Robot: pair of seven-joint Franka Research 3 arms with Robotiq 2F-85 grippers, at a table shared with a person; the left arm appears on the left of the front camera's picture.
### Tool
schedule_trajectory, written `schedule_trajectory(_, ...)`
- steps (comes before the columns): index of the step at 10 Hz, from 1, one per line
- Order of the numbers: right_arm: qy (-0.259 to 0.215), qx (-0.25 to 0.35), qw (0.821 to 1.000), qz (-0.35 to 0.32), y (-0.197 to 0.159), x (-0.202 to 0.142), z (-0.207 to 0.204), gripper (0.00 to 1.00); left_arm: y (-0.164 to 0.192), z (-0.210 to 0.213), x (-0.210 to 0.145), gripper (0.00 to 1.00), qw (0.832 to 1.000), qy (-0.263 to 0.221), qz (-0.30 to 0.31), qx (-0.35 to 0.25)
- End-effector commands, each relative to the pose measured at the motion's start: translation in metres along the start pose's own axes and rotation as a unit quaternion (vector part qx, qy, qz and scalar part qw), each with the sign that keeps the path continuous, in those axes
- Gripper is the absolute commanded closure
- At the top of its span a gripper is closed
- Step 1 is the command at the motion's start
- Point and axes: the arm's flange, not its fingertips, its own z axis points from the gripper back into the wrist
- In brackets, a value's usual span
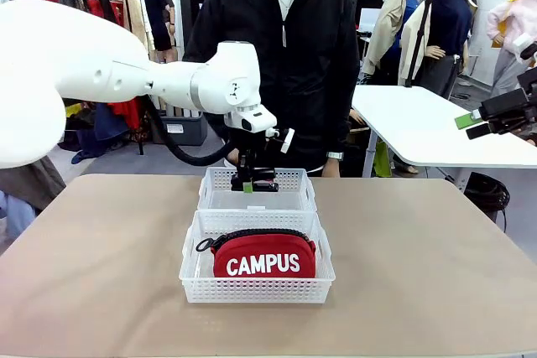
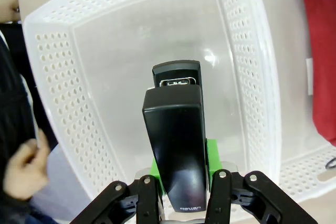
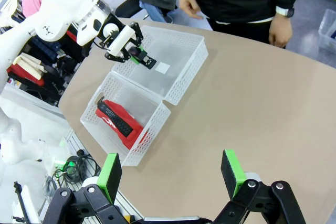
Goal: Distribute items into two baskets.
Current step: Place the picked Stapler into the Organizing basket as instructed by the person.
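A person (image 1: 285, 48) is standing behind the far basket (image 1: 294, 180); left gripper (image 1: 248, 184) is gripping the stapler (image 2: 176, 145) over it, pouch (image 1: 263, 255) is lying in the near basket (image 1: 256, 289), right gripper (image 3: 170, 174) is gaping.

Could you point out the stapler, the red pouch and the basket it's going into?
stapler (image 2: 176, 145): left wrist view, on its black top arm.
red pouch (image 1: 263, 262): front view, on the white CAMPUS lettering.
far basket (image 1: 214, 179): front view, on its left lattice rim.
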Motion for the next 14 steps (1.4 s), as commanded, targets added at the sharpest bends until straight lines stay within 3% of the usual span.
schedule_trajectory(1, -0.003, 0.003, 1.0, 0.002, 0.001, 0.001, 0.0, 0.0, 0.004, -0.007, 0.007, 1.0, 1.0, 0.014, 0.012, 0.004)
schedule_trajectory(13, -0.003, 0.003, 1.0, 0.002, 0.001, 0.001, 0.0, 0.0, 0.013, -0.068, 0.007, 1.0, 1.0, 0.024, 0.01, -0.007)
schedule_trajectory(14, -0.003, 0.003, 1.0, 0.002, 0.001, 0.001, 0.0, 0.0, 0.014, -0.068, 0.007, 0.91, 1.0, 0.024, 0.01, -0.008)
